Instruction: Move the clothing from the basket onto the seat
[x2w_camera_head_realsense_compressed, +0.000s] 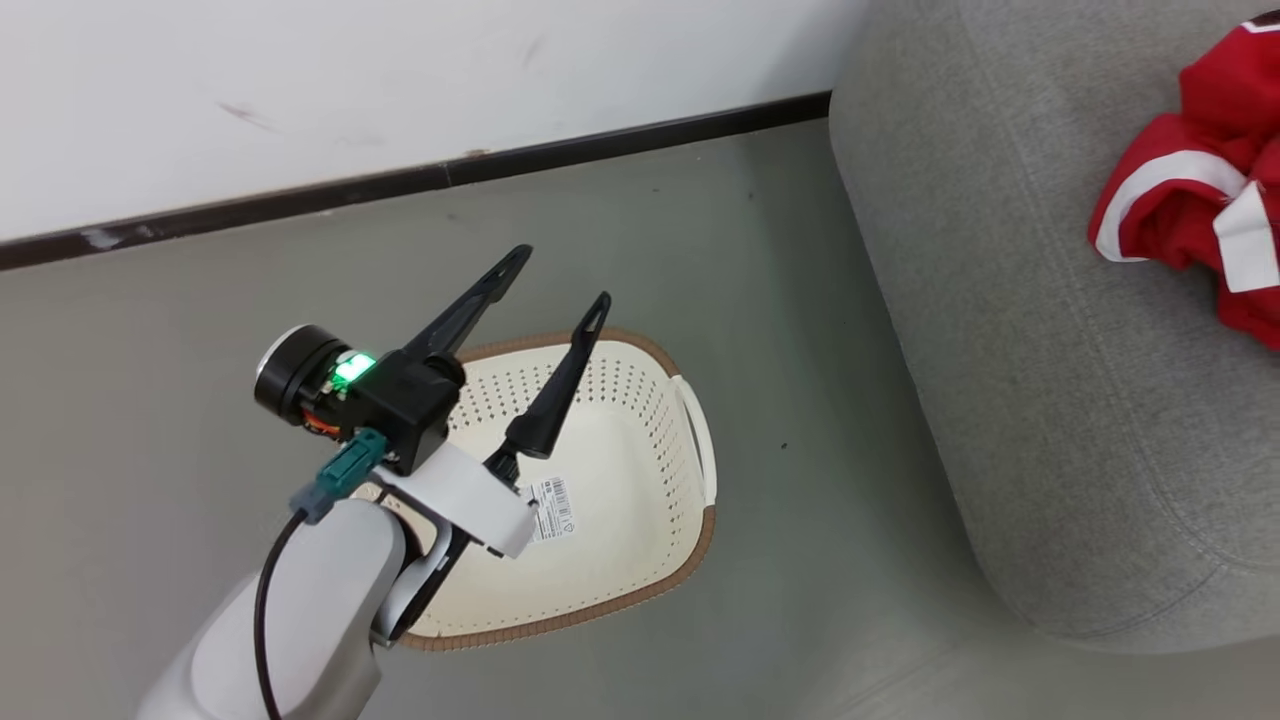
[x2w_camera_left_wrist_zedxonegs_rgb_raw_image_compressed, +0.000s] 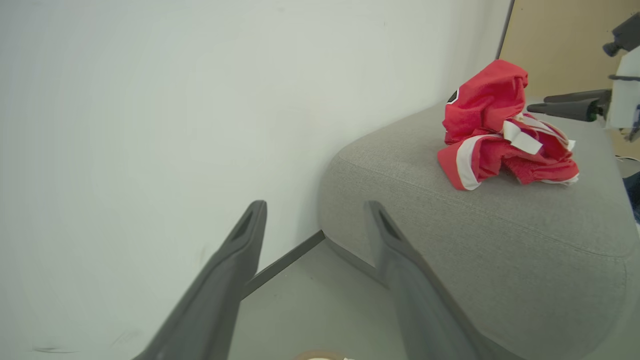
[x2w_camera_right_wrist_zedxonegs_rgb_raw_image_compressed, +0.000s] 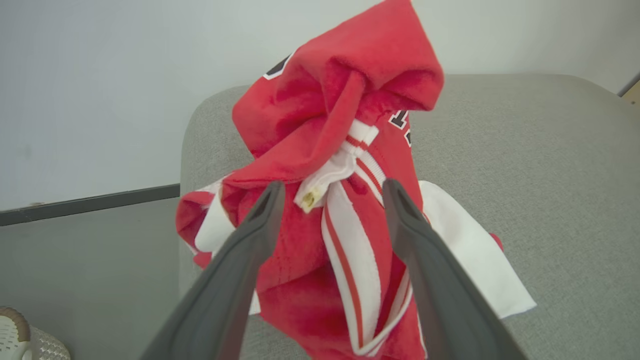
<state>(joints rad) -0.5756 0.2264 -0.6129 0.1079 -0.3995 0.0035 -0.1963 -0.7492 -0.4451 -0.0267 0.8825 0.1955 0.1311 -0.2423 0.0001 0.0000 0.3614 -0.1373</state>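
Left tool (x2w_camera_head_realsense_compressed: 562, 275) spread wide, gripping nothing, poised over cream basket (x2w_camera_head_realsense_compressed: 640, 400) on floor; no garment seen inside. To right, grey seat (x2w_camera_head_realsense_compressed: 1000, 350) carries red clothing (x2w_camera_head_realsense_compressed: 1190, 190) in crumpled heap. Right tool (x2w_camera_right_wrist_zedxonegs_rgb_raw_image_compressed: 332, 186) nearer: fingers parted, released, heap's white-striped trim directly ahead between them.

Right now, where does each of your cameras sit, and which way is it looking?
Head view: on the head, facing down at the basket on the floor and the seat; left arm and open left end effector show.
Left wrist view: on the left wrist, facing past its own fingers at the wall and the clothing.
Right wrist view: on the right wrist, close to the clothing; open right end effector shows.
All three share clothing and seat.
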